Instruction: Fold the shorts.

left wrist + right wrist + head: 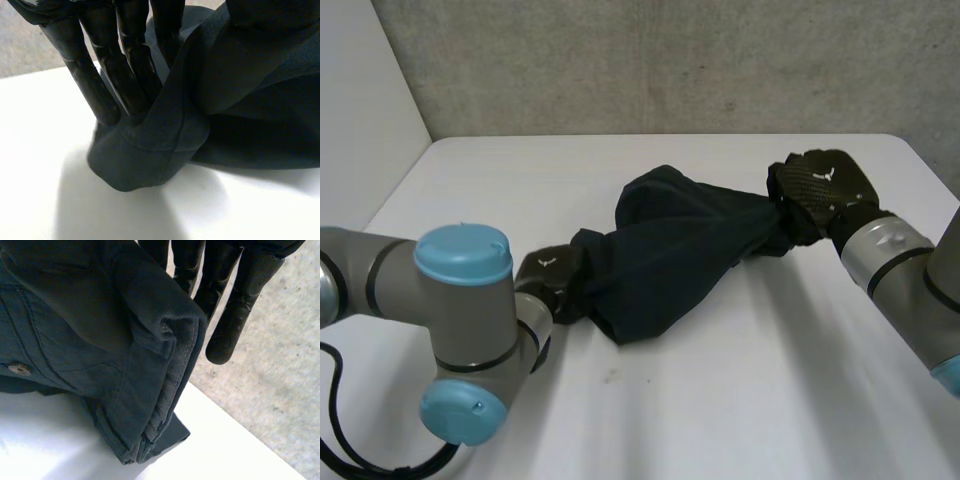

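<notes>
I can read no words or numbers anywhere. The back of the right hand [825,180], at the far right end of the shorts [670,250], carries a small white emblem; the left hand [552,275], at their near left end, carries another. Both are too small to make out.

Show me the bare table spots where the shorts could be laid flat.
Two bare patches on the white table: the far strip between the dark navy fabric shorts and the grey concrete wall, and the wider near patch between the left arm and right arm. The middle is crowded: the left robot hand and right robot hand hold the shorts across it.
</notes>
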### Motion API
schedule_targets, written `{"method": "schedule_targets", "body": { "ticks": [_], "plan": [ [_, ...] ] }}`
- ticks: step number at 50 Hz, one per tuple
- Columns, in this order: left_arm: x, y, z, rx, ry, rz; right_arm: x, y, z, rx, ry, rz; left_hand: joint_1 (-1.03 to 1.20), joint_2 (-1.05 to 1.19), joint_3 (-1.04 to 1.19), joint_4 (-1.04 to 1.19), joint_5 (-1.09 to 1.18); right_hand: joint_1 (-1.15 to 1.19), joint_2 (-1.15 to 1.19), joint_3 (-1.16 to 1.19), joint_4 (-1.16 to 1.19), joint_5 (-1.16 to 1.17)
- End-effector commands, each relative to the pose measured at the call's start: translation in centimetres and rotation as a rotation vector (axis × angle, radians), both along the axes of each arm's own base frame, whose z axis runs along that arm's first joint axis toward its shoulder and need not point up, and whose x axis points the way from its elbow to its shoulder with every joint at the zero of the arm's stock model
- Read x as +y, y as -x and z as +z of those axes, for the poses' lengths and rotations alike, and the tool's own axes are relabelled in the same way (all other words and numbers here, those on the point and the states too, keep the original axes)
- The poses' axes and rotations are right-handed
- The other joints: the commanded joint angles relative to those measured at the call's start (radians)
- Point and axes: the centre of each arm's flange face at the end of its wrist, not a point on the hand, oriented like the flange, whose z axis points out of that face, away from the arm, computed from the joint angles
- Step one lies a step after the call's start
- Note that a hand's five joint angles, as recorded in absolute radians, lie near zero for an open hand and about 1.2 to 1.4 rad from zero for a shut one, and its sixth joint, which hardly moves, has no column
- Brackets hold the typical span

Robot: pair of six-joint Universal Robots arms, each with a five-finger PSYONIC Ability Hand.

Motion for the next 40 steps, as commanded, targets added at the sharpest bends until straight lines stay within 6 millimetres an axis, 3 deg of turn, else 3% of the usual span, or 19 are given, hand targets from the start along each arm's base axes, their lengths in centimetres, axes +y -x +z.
{"method": "schedule_targets", "body": {
  "ticks": [1, 4, 5, 6, 8, 11, 13, 16, 20, 21, 22, 24, 25, 26, 28, 33, 36, 37, 40],
  "plan": [
    [0.9, -1.1, 10.9, -0.044, 0.339, -0.021, 1.5, 0.3, 7.0, 0.01, 0.154, 0.012, 0.25, 0.205, 0.214, 0.202, 0.256, 0.412, 0.221, 0.217, 0.203, 0.242],
    [2.0, -2.0, 16.3, -0.022, 0.501, -0.009, 2.7, 0.6, 11.4, 0.015, 0.253, 0.017, 0.25, 0.205, 0.214, 0.202, 0.256, 0.412, 0.221, 0.217, 0.203, 0.242],
    [3.0, -2.6, 20.0, 0.002, 0.61, 0.006, 3.0, 0.7, 12.5, 0.012, 0.28, 0.017, 0.25, 0.205, 0.214, 0.202, 0.256, 0.412, 0.221, 0.217, 0.203, 0.242],
    [3.5, -2.9, 21.7, 0.014, 0.66, 0.012, 3.4, 0.8, 14.6, 0.005, 0.331, 0.011, 0.25, 0.205, 0.214, 0.202, 0.256, 0.412, 0.221, 0.217, 0.203, 0.242],
    [5.1, -4.0, 26.2, 0.037, 0.784, 0.036, 3.8, 1.0, 16.6, -0.002, 0.379, 0.005, 0.25, 0.205, 0.214, 0.202, 0.256, 0.412, 0.221, 0.217, 0.203, 0.242],
    [6.1, -4.8, 29.0, 0.004, 0.858, 0.054, 4.5, 1.3, 19.5, -0.003, 0.427, -0.003, 0.25, 0.205, 0.214, 0.202, 0.256, 0.412, 0.221, 0.217, 0.203, 0.242],
    [6.3, -5.0, 29.7, -0.032, 0.875, 0.06, 4.9, 1.5, 21.1, -0.003, 0.441, -0.003, 0.25, 0.205, 0.214, 0.202, 0.256, 0.412, 0.221, 0.217, 0.203, 0.242],
    [6.5, -5.2, 30.3, -0.083, 0.886, 0.064, 5.2, 1.5, 21.6, 0.002, 0.432, 0.002, 0.25, 0.205, 0.214, 0.202, 0.256, 0.412, 0.221, 0.217, 0.203, 0.242],
    [6.0, -4.7, 29.0, -0.132, 0.85, 0.044, 3.9, 0.9, 19.2, 0.059, 0.323, 0.014, 0.25, 0.205, 0.214, 0.202, 0.256, 0.412, 0.221, 0.217, 0.203, 0.242],
    [5.6, -4.5, 28.4, -0.143, 0.834, 0.04, 3.2, 0.5, 17.5, 0.1, 0.271, 0.024, 0.25, 0.205, 0.214, 0.202, 0.256, 0.412, 0.221, 0.217, 0.203, 0.242],
    [4.6, -3.8, 26.5, -0.176, 0.783, 0.021, 2.8, 0.2, 16.4, 0.129, 0.234, 0.03, 0.25, 0.205, 0.214, 0.202, 0.256, 0.412, 0.221, 0.217, 0.203, 0.242],
    [3.7, -3.2, 24.7, -0.207, 0.735, 0.002, 2.2, -0.3, 14.6, 0.174, 0.182, 0.042, 0.25, 0.205, 0.214, 0.202, 0.256, 0.412, 0.221, 0.217, 0.203, 0.242],
    [3.1, -2.8, 23.7, -0.223, 0.708, -0.007, 1.8, -0.9, 12.7, 0.221, 0.129, 0.062, 0.25, 0.205, 0.214, 0.202, 0.256, 0.412, 0.221, 0.217, 0.203, 0.242],
    [2.0, -2.2, 21.4, -0.26, 0.647, -0.027, 1.7, -1.2, 11.8, 0.245, 0.108, 0.072, 0.25, 0.205, 0.214, 0.202, 0.256, 0.412, 0.221, 0.217, 0.203, 0.242],
    [1.0, -1.5, 19.0, -0.301, 0.578, -0.048, 1.1, -1.9, 9.3, 0.301, 0.055, 0.086, 0.25, 0.205, 0.214, 0.202, 0.256, 0.412, 0.221, 0.217, 0.203, 0.242],
    [-2.3, 0.4, 12.3, -0.408, 0.436, -0.098, -1.0, -2.8, 4.8, 0.366, -0.033, 0.059, 0.25, 0.205, 0.214, 0.202, 0.256, 0.412, 0.221, 0.217, 0.203, 0.242],
    [-4.1, 1.1, 10.7, -0.435, 0.427, -0.101, -3.1, -3.6, 3.2, 0.351, -0.008, 0.024, 0.25, 0.205, 0.214, 0.202, 0.256, 0.412, 0.221, 0.217, 0.203, 0.242],
    [-5.6, 1.8, 10.2, -0.442, 0.446, -0.083, -3.7, -3.8, 2.9, 0.342, 0.012, 0.015, 0.25, 0.205, 0.214, 0.202, 0.256, 0.412, 0.221, 0.217, 0.203, 0.242],
    [-7.4, 2.7, 10.8, -0.421, 0.524, -0.045, -6.1, -5.0, 2.8, 0.305, 0.142, -0.004, 0.25, 0.205, 0.214, 0.202, 0.256, 0.412, 0.221, 0.217, 0.203, 0.242]
  ]
}}
